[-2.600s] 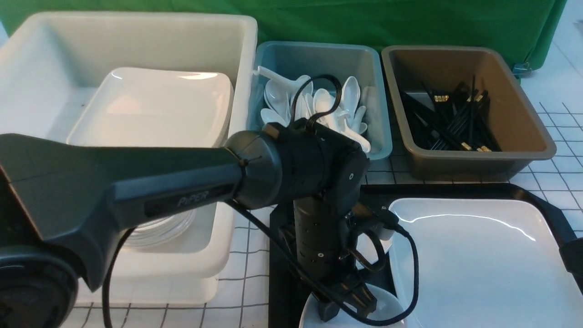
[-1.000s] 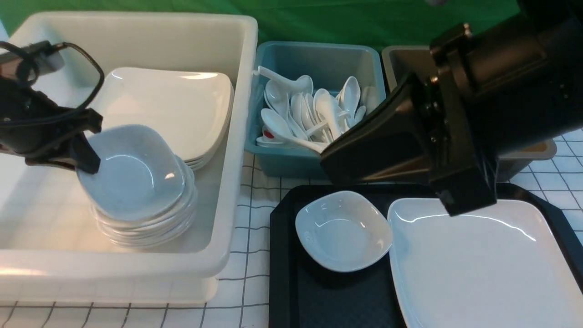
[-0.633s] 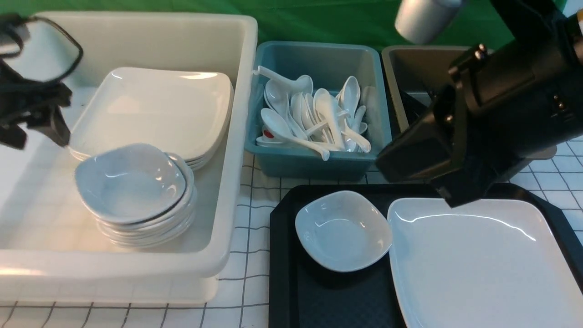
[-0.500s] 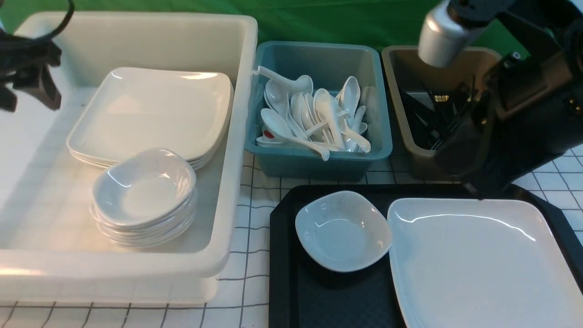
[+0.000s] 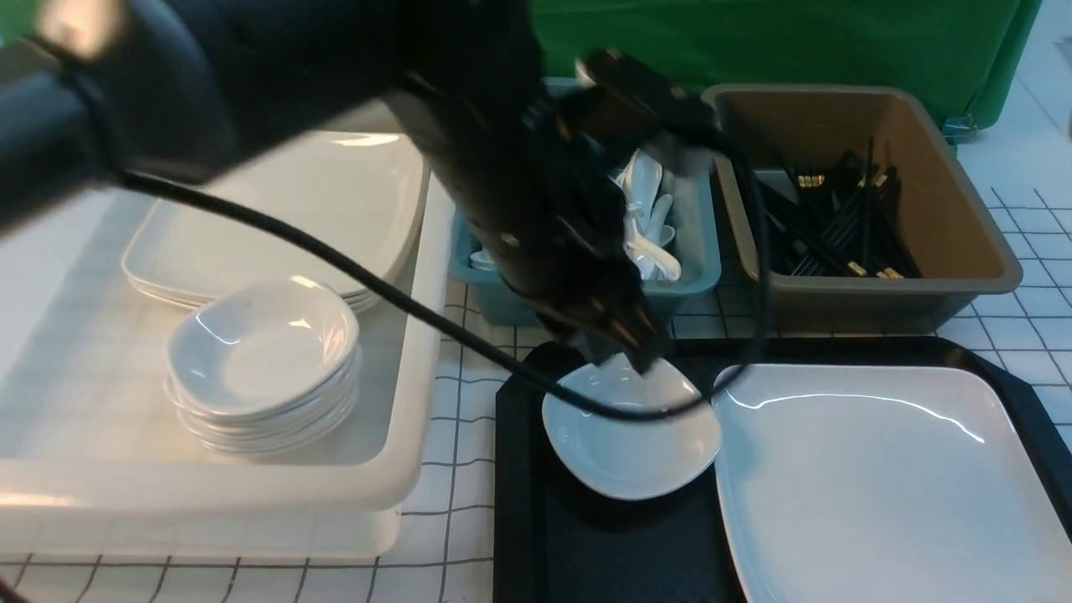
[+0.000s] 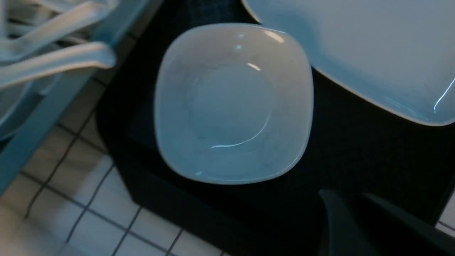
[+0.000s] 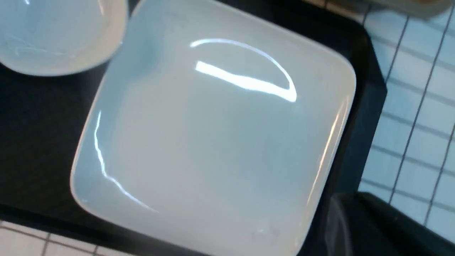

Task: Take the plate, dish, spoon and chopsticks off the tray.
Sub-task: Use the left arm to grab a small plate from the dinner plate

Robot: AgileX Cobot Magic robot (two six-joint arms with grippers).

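A: What lies nearest on the white gridded worktop [image 5: 452, 502]?
B: The large black plastic rectangular tray [image 5: 519, 519], at the near right corner. The large glossy white squarish plate [image 5: 879, 486] fills the tray's right side. The small deep white dish [image 5: 628, 452] sits just beside it, toward the tray's far left corner.
A: And the claws?
B: The left claw [image 5: 641, 356] hangs over the dish's far rim, nearly shut. The right claw [image 7: 352, 209] is clenched above a corner of the plate.
A: Farther back?
B: A white plastic tub [image 5: 402, 469] along the left edge holds a stack of small white dishes [image 5: 264, 352], with a stack of white square plates [image 5: 285, 201] behind. At the far edge, white soup spoons [image 5: 649, 243] fill a blue tub [image 5: 699, 276], and thin black chopsticks [image 5: 837, 234] a brown tub [image 5: 938, 184].
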